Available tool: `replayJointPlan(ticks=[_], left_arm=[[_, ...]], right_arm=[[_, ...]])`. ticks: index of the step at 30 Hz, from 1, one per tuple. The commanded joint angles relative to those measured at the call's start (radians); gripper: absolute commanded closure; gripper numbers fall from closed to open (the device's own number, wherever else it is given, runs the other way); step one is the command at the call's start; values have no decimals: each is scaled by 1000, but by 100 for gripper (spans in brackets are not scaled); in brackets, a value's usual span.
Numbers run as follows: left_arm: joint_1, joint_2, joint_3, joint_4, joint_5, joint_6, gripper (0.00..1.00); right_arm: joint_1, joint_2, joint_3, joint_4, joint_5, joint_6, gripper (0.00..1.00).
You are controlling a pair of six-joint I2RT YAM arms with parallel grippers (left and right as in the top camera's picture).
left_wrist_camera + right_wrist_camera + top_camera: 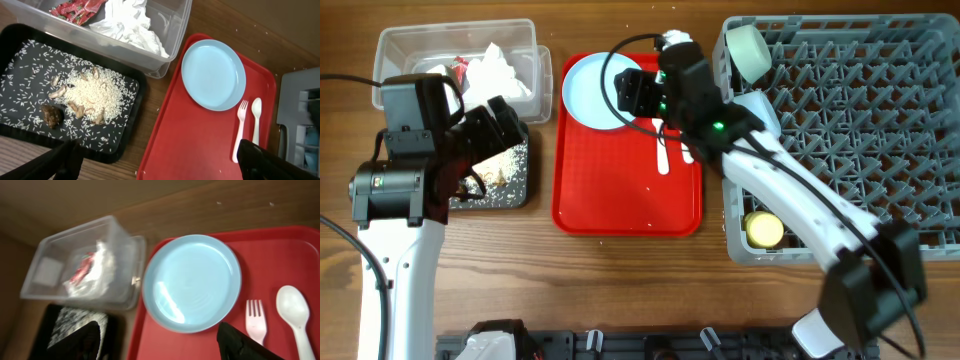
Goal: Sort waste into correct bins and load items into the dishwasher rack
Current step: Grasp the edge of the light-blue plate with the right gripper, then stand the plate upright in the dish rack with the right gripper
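Apparently empty, right gripper [159, 332] spread wide over plate [192, 282], left gripper [156, 150] wide too

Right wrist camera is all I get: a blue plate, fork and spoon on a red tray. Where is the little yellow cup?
Observer: The yellow cup sits in the dishwasher rack, in its front corner beside the red tray.
Operator: Any bowls in there?
Observer: One bowl stands on edge in the rack's far corner, same side.
Operator: What's in the black tray?
Observer: Food scraps, rice with brown bits, lie in the black tray.
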Motion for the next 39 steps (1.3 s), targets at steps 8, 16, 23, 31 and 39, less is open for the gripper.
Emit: replayJointPlan(ticks=[8,16,23,31,39], left_arm=[[7,2,15,0,-10,19,0],[7,2,15,0,-10,19,0],[7,2,15,0,-10,19,0],[7,2,15,0,-10,19,0],[7,2,15,0,-10,19,0]], right_arm=[[2,452,332,-219,113,237,43],[-27,526,331,-271,63,323,66],[-53,507,332,-361,-124,98,95],[-55,161,332,-552,135,-336,96],[-138,-230,332,-669,708,-719,96]])
